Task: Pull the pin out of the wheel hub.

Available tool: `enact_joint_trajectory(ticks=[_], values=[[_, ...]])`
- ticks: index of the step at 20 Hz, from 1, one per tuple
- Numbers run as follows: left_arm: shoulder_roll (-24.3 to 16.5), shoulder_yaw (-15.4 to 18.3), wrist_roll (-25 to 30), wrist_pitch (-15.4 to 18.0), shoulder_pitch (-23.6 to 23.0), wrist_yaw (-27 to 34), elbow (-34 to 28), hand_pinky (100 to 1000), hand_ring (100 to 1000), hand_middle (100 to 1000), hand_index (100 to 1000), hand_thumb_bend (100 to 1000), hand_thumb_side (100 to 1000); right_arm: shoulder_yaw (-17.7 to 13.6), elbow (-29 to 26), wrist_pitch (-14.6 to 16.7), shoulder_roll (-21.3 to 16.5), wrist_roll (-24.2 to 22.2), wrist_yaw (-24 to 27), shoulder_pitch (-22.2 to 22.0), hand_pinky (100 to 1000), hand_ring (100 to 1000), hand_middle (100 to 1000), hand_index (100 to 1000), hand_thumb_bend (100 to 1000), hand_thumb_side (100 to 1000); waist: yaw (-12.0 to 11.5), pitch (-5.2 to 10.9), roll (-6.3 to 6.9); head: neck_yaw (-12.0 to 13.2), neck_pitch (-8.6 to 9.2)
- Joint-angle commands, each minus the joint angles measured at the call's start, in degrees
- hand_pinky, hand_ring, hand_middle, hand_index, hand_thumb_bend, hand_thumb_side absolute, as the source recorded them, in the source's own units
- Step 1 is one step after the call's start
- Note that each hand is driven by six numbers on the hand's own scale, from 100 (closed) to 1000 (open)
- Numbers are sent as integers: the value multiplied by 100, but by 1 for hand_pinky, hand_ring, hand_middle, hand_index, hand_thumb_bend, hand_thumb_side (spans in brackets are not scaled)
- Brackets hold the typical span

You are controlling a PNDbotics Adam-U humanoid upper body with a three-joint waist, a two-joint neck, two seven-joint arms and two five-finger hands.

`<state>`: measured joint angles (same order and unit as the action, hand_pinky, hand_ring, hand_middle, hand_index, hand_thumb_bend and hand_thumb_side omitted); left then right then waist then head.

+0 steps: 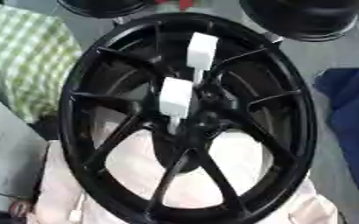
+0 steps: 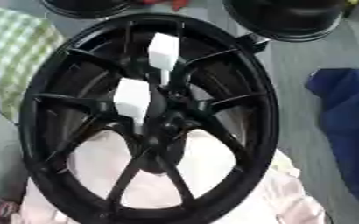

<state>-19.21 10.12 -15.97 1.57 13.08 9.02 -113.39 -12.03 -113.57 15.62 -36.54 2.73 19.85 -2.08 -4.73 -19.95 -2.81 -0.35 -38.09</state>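
A black spoked wheel hub [image 1: 187, 118] fills both eye views, lying on a pale pink cloth [image 1: 236, 175]. Two white pins stick out near its centre. The upper pin [image 1: 201, 54] has a blocky white head and a thin stem that runs down towards the hub's middle. The lower pin [image 1: 175, 99] stands just left of the centre, its stem going into the hub. No robot hand shows in either view.
A green-and-white checked cloth [image 1: 22, 57] lies at the left. Dark blue fabric [image 2: 347, 127] sits at the right. Two more black wheels [image 1: 305, 17] [image 1: 106, 6] rest at the far edge. Grey surface [image 1: 6, 148] shows at the lower left.
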Motion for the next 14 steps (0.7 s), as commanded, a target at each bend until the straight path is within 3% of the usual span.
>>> enact_joint_trajectory(ticks=[1, 8, 12, 13, 14], values=[[-138, 28, -17, 39, 56, 16, -120, 950, 680, 611, 817, 178, 759, -61, -102, -21, -84, 4, -9, 12, 733, 634, 544, 737, 315, 298, 7, 95, 14, 3, 74], [-284, -14, 9, 96, 128, -23, -120, 945, 682, 612, 818, 186, 717, -65, -102, -36, -71, 10, -21, -2, 733, 634, 543, 737, 315, 298, 20, 108, 46, 3, 53], [-828, -168, 220, 253, 343, -176, -120, 937, 684, 615, 821, 193, 675, -56, -102, -44, -113, 9, -8, -12, 733, 634, 543, 736, 315, 298, 25, 147, 88, -10, 32], [-1034, -224, 312, 298, 402, -236, -120, 927, 686, 615, 826, 243, 665, -52, -102, -49, -127, 6, -6, -16, 733, 634, 543, 736, 315, 298, 30, 157, 105, -11, 28], [-1277, -289, 427, 353, 463, -316, -120, 926, 687, 617, 827, 194, 643, -49, -102, -53, -140, 4, -4, -19, 733, 634, 543, 736, 316, 300, 36, 166, 120, -11, 25]])
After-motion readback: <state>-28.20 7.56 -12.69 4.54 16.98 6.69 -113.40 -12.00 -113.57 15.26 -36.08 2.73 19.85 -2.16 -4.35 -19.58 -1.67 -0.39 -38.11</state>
